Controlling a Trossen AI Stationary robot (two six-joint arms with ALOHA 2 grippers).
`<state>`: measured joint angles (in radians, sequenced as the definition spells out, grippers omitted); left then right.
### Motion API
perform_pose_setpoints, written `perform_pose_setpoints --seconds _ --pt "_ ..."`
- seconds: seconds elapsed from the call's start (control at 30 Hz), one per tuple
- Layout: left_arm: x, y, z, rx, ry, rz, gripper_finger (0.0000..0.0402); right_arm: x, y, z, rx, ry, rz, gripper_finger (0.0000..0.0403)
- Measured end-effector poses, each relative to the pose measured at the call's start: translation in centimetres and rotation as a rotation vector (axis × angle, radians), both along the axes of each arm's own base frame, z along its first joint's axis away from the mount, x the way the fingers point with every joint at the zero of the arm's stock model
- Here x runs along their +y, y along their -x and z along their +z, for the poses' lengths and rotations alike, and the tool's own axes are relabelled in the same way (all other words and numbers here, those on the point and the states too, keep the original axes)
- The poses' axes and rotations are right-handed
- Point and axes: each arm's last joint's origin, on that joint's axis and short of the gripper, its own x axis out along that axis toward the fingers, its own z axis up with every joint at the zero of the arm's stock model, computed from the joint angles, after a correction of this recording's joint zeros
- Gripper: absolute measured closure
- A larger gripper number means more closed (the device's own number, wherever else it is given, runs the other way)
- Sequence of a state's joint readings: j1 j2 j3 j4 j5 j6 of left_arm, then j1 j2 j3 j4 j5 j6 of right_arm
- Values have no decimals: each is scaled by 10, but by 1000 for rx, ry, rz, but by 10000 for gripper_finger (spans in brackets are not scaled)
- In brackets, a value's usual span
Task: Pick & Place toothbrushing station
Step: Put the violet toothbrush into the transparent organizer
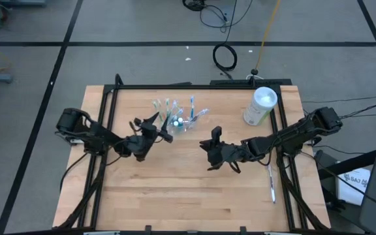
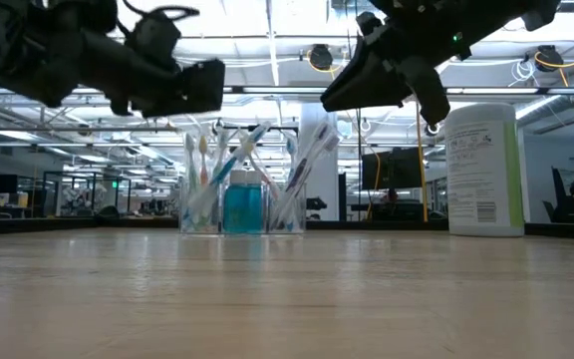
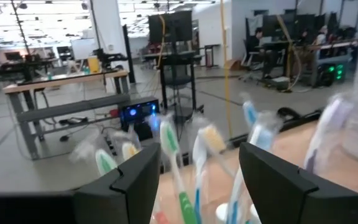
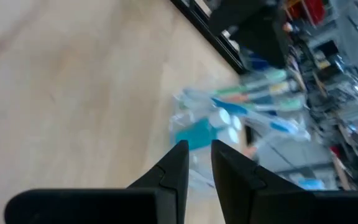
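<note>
Toothbrushes (image 1: 175, 112) already fan out of the clear plastic cup (image 2: 242, 209), which stands upright on the table (image 1: 175, 196) with a teal tube (image 2: 243, 207) inside it, so a good share of the station looks loaded. The left gripper (image 1: 154, 125) hovers just short of the cup on its own side, raised off the wood in the low view; its wrist view shows the fingers (image 3: 126, 183) spread wide with brush heads rising in the gap ahead and nothing clamped. The right gripper (image 1: 212, 140) hangs near the cup on the other side, a little farther off, its fingers (image 4: 173, 171) drawn nearly together with only a thin slit between them and nothing held there. One stray toothbrush (image 1: 271, 179) lies flat by the table's edge, well behind the right gripper near that arm's base, so at least that piece looks left to fetch. A white cylindrical container (image 1: 260, 106) stands off to the right gripper's far side, apart from the cup.
</note>
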<state>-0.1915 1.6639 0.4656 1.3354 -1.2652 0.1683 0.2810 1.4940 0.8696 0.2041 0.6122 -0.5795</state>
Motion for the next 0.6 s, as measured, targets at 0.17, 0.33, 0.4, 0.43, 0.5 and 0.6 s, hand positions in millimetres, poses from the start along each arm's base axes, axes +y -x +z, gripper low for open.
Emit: perform_pose_setpoints --seconds 0.17,0.33,0.4,0.43,0.5,0.6 --pt "-10 6 15 -2 -19 -39 176 1 -1 2 -33 -62 12 340" --pt "-15 9 21 -7 -25 -58 176 2 0 0 -115 -309 -98 342" --pt "-16 9 21 -8 -25 -61 176 5 3 -5 -84 -373 -139 336" --pt "-16 9 21 -7 -25 -61 176 6 7 -9 -49 -388 -155 330" --pt "-16 9 21 -7 -25 -61 176 10 14 -17 29 -413 -196 315" --pt "-16 9 20 3 -27 -61 176 14 25 -26 112 -463 -275 284"
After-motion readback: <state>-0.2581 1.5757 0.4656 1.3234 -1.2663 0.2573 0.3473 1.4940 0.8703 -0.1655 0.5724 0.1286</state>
